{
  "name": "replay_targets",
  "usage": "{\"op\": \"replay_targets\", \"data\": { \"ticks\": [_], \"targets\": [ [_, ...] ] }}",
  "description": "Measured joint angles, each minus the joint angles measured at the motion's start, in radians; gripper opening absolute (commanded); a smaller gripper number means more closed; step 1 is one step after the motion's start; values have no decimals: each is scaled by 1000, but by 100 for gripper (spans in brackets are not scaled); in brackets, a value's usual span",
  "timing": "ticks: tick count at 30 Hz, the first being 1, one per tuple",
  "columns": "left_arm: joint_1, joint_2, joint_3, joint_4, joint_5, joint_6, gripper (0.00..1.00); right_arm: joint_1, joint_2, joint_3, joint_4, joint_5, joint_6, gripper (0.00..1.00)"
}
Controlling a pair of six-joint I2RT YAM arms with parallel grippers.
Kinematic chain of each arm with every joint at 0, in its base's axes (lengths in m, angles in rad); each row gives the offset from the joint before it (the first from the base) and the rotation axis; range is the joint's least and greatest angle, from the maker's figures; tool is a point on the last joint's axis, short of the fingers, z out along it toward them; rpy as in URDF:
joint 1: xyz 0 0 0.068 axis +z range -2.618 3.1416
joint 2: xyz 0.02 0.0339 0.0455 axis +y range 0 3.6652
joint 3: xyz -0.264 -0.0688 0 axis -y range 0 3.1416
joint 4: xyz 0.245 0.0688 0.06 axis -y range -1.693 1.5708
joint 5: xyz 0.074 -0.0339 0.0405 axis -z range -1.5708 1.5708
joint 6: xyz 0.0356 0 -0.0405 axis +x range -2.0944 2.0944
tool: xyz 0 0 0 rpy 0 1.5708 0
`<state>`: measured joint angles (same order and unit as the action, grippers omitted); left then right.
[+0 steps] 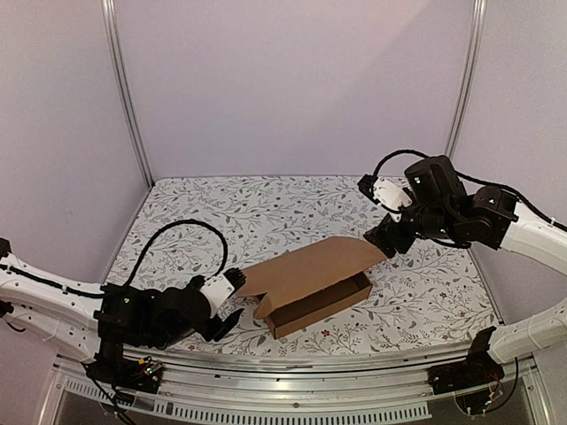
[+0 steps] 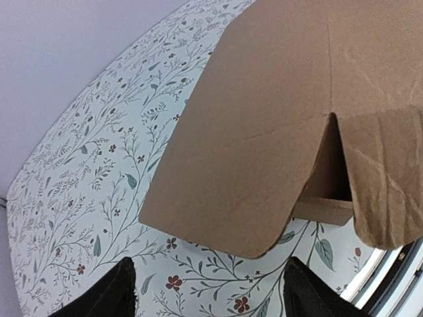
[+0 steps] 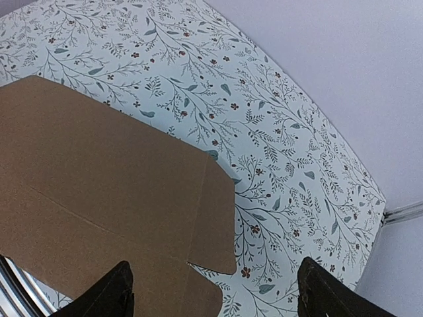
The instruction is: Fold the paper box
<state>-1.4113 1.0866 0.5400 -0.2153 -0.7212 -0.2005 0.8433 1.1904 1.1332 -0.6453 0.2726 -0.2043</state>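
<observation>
— Box [image 1: 310,282]: where is it?

— Mid-desk [image 1: 221,212], nearer the front edge, lying askew between the two arms. Its tray [image 1: 323,303] has its walls up. The lid [image 1: 310,261] slopes over it from the back wall and is not yet down.

— And the left pincer [image 1: 230,304]?

— Spread, pinching nothing. It sits low by the box's left end, just short of the rounded flap [image 2: 231,152] that juts out there. In its own camera the flap's edge lies ahead of the fingertips, not between them.

— Why there?

— I'd guess that flap must turn in before the lid can close, so the pincer lines up with it.

— The right pincer [image 1: 379,241]?

— Also spread, holding nothing. It hovers at the lid's right corner. Its camera looks down on cardboard between the fingers, but I cannot tell whether it touches.

— Reason?

— One arm at each end makes sense, since a wide lid probably twists if pushed from one side. Nothing holds the box, and it looks light, so a push may slide it across the desk.
</observation>
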Motion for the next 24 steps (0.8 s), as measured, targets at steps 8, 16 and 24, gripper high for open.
{"op": "replay_targets", "data": {
  "ticks": [8, 16, 24],
  "targets": [
    [-32, 9, 28, 70, -50, 144, 51, 0, -61, -30, 11, -14, 29, 84],
    [-35, 13, 51, 71, 3, 187, 34, 0, -62, -34, 19, -21, 43, 85],
    [-35, 13, 51, 68, 33, 189, 29, 0, -64, -34, 19, -22, 47, 85]
  ]
}}
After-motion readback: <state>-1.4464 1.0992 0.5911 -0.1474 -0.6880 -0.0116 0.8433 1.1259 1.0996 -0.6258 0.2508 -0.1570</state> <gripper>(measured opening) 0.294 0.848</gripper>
